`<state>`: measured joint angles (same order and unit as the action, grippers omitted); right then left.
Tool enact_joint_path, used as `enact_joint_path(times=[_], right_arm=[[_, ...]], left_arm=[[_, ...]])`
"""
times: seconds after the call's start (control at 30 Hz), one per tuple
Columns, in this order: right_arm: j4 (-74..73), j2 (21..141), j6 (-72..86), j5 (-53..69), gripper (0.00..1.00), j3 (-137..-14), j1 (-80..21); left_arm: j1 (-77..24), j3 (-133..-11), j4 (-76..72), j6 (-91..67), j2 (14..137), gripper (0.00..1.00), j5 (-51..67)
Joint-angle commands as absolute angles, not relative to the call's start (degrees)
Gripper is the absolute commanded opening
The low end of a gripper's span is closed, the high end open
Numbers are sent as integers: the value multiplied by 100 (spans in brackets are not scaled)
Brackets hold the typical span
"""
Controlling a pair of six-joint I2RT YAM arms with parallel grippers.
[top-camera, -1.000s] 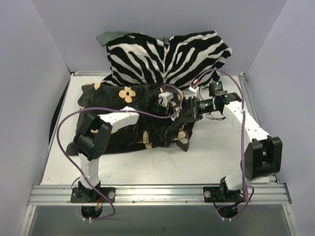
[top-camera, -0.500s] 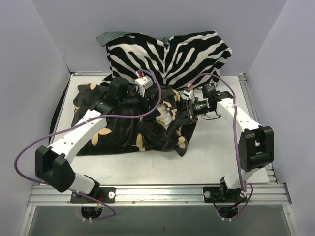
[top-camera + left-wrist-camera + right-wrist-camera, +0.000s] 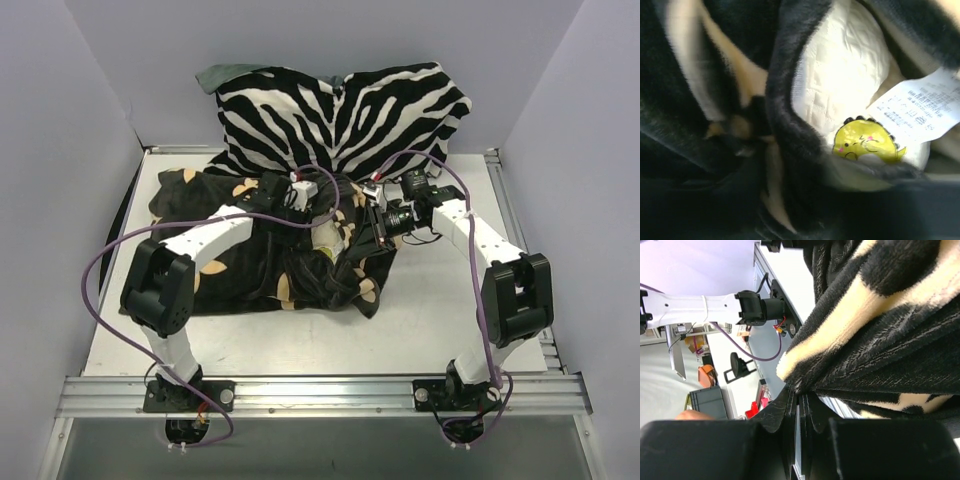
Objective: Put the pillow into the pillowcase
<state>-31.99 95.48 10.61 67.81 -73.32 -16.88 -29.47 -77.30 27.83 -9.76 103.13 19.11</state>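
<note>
left wrist: 1 pillow [image 3: 840,85]; 1 pillowcase [image 3: 790,120]

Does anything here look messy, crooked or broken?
The pillowcase lies crumpled in a heap, not flat. At its open edge a corner of the pillow pokes out, with its yellow logo and white tag showing. Nothing looks torn or spilled.

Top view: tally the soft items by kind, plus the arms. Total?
zebra cushion: 1
pillowcase: 1
pillow: 1, mostly inside the pillowcase
arms: 2, left arm and right arm
Total: 5
</note>
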Motion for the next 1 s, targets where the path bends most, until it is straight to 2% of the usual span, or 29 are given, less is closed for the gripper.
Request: enact_joint_path(times=[0.0,0.07,0.17,0.27,0.43,0.53,0.63,0.67,0.77,0.83,0.87,0.9,0.97], right_arm=[[-3349,9255,1081,7093,0,-7673,-1740],[-3340,9255,1081,6910,0,-7804,-1740],[-2867,9553,1414,6620,0,-7927,-1837],[-1814,10001,2202,6286,1,-7823,-2029],[600,10895,3759,6099,4,-7418,-2478],[214,11197,3780,6283,11,-7471,-2856],[-333,10490,3341,6319,37,-6781,-2673],[-473,10242,3288,6354,51,-6585,-2498],[-1587,9371,2640,6513,71,-6319,-1427],[-3115,8967,1441,6391,76,-6677,-690],[-3573,8895,1067,6181,84,-6836,-494],[-4465,8877,672,6005,85,-7003,-336],[-5104,8912,-410,5418,85,-7398,-18]], left_arm=[[-2673,-7911,2534,-1019,10048,30,2730],[-2453,-7587,2085,-1124,9618,0,3749],[-2426,-7418,1442,-1116,8581,0,4875],[-2435,-7540,1888,-1046,8377,0,5438],[-2706,-7760,2004,-1116,8428,0,5643],[-2856,-8024,1417,-1572,8718,0,5529],[-3005,-8104,582,-2056,9069,0,5301],[-3049,-8121,310,-2170,9236,0,5230],[-3181,-8060,-165,-2294,9535,1,4730],[-3426,-8138,-45,-1840,9711,1,4153],[-3506,-8191,-9,-1689,9947,2,4088],[-3620,-8252,-9,-1557,10106,2,4052],[-3839,-8680,235,-1381,10701,7,3649]])
